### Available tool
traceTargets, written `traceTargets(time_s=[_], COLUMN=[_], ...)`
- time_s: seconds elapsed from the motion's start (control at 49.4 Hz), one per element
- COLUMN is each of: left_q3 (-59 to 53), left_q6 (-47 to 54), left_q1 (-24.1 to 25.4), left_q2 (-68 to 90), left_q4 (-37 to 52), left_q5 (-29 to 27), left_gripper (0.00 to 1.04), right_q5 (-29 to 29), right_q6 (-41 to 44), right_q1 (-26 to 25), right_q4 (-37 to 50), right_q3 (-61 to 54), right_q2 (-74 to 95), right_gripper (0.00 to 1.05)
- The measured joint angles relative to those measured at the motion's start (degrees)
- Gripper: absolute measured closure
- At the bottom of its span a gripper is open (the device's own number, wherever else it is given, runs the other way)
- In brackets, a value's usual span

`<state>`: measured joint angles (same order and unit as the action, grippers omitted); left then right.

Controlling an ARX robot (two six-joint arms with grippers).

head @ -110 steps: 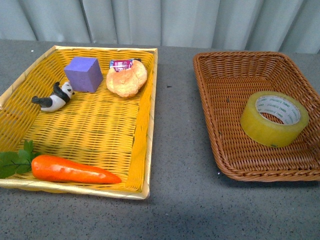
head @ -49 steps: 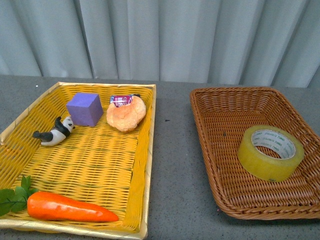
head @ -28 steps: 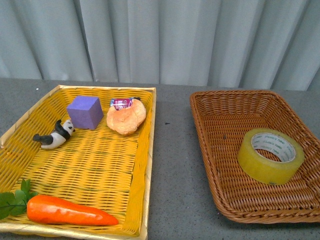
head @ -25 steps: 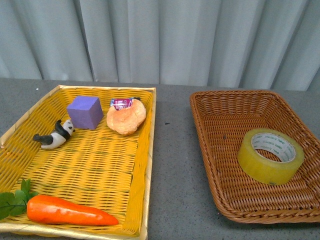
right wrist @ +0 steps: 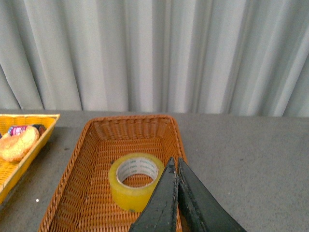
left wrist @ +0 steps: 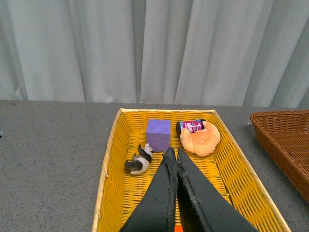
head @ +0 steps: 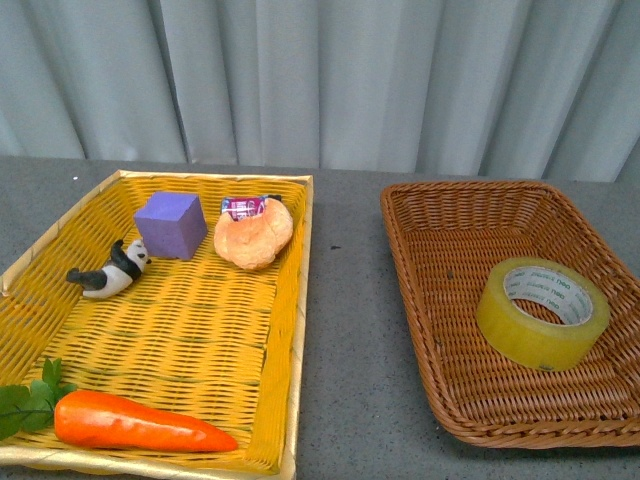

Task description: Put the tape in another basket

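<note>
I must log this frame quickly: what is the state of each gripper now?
Left gripper: jaws shut, holding nothing.
Right gripper: jaws shut, holding nothing; the tape lies free in the basket.

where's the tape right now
In the front view the tape lies flat inside the brown wicker basket on the right, toward its right wall and alone there; the yellow tray sits apart to the left.

Left pincer (left wrist: 174, 153), its fingers pressed together, is held back on the near side, out of the front view.
</note>
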<state>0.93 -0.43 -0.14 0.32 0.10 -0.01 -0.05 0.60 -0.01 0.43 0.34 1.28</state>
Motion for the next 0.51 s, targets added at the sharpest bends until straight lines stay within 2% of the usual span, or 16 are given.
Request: traceTargets(time_s=[0.061, 0.121, 0.202, 0.506], left_q3=[0.0, 0.0, 0.0, 0.0], left_q6=[-0.02, 0.0, 0.0, 0.0], left_q1=[0.0, 0.0, 0.0, 0.0], left_q2=[-0.04, -0.09, -0.09, -0.09], left_q4=[-0.07, -0.07, -0.07, -0.07], left_q5=[0.02, 0.02, 0.02, 0.02], left_gripper=[0.97, 0.8, 0.64, 0.16], right_q5=[0.0, 0.0, 0.0, 0.0], right_q6=[0.0, 0.0, 0.0, 0.0], right_q1=[0.0, 0.0, 0.0, 0.0], right_q4=[-0.15, -0.28, -0.33, -0.33], right_q3=[0.0, 0.0, 0.0, 0.0], right_q2=[-0.92, -0.98, -0.98, -0.98], right_gripper=[0.97, 0.81, 0.65, 0.17])
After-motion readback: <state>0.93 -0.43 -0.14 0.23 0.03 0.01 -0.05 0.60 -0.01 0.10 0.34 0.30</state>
